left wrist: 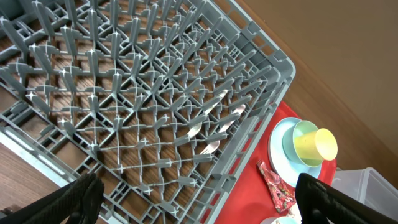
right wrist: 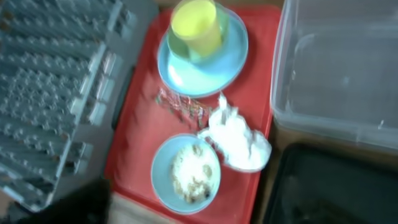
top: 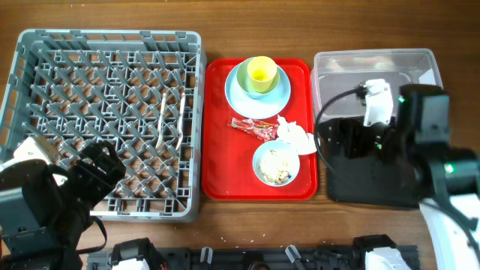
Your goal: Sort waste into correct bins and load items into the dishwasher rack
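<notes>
Next pick is judged to be waste on the red tray (top: 217, 150). The crumpled white napkin (top: 297, 135) is lying at the tray's R edge, betw. the red snack wrapper (top: 253, 129) and the black tray (top: 367, 187), up against the rim of the light blue bowl (top: 276, 163) w/ rice-like scraps. From the right gripper (top: 331, 141), hung over the black tray's L part, the napkin is found just beside, toward the robot's L. Only a short sideways reach is called for, so the R arm is judged far the nearer. The wrapper's long axis is laid diagonally, from the plate (top: 241, 97) side down toward the napkin; the napkin is a lump w/ no clear axis. The R fingers are well open, as faintly seen in the blurred wrist view, though hidden overhead; whether they are closing cannot be told. The left gripper (left wrist: 202, 200) is spread wide w/ nothing betw. its fingers, over the near edge of the dishwasher rack (top: 30, 45), well apart from the waste. White cutlery (top: 162, 112) is seen lying in the rack. A white label (top: 429, 75) is stuck on the clear tub (top: 375, 58); no writing can be read there, nor on the wrapper.
</notes>
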Controlling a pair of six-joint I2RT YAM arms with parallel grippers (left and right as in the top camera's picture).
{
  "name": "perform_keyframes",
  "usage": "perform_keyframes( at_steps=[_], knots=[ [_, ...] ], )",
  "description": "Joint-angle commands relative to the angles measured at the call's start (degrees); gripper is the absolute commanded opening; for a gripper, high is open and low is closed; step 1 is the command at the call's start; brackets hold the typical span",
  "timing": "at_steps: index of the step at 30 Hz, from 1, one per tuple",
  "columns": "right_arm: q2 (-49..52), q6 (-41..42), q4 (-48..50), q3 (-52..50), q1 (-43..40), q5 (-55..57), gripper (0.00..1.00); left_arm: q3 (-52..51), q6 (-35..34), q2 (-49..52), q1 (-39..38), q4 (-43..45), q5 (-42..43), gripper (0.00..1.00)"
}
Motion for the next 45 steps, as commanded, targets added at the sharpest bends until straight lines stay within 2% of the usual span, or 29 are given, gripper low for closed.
perform_keyframes(
  at_steps=[1,3,6,16,19,24,31,37,45],
  knots=[
    [5.33,4.7,-4.83,0.39,-0.09,4.74,0.47,0.42,-0.72,-0.15,0.35,0.13,-0.57,1.0],
    [7.19,5.92,-5.51,-2.36,-0.09,8.04,0.36,0.42,-0.72,-0.15,0.35,0.13,-0.57,1.0],
    [7.87,8.72,-4.33,-7.3,-0.09,12.15,0.33,0.42,-0.72,-0.15,0.35,0.13,-0.57,1.0],
    [7.87,8.52,16.04,-26.03,-0.09,13.07,0.31,0.42,-0.72,-0.15,0.35,0.15,-0.57,1.0],
    [7.87,4.94,19.26,-27.89,-0.09,13.29,0.3,0.42,-0.7,-0.15,0.35,0.13,-0.57,1.0],
    [7.89,4.92,23.89,-30.34,-0.09,14.6,0.26,0.42,-0.72,-0.15,0.35,0.13,-0.57,1.0],
    [8.35,3.87,25.11,-30.62,-0.07,15.28,0.19,0.42,-0.72,-0.15,0.35,0.13,-0.57,1.0],
    [11.76,3.76,28.52,-31.52,0.31,15.45,0.19,0.42,-0.72,-0.15,0.35,0.13,-0.57,1.0],
    [13.16,2.54,29.57,-31.54,5.29,19.1,0.18,0.42,-0.72,-0.15,0.35,0.13,-0.57,1.0]
  ],
)
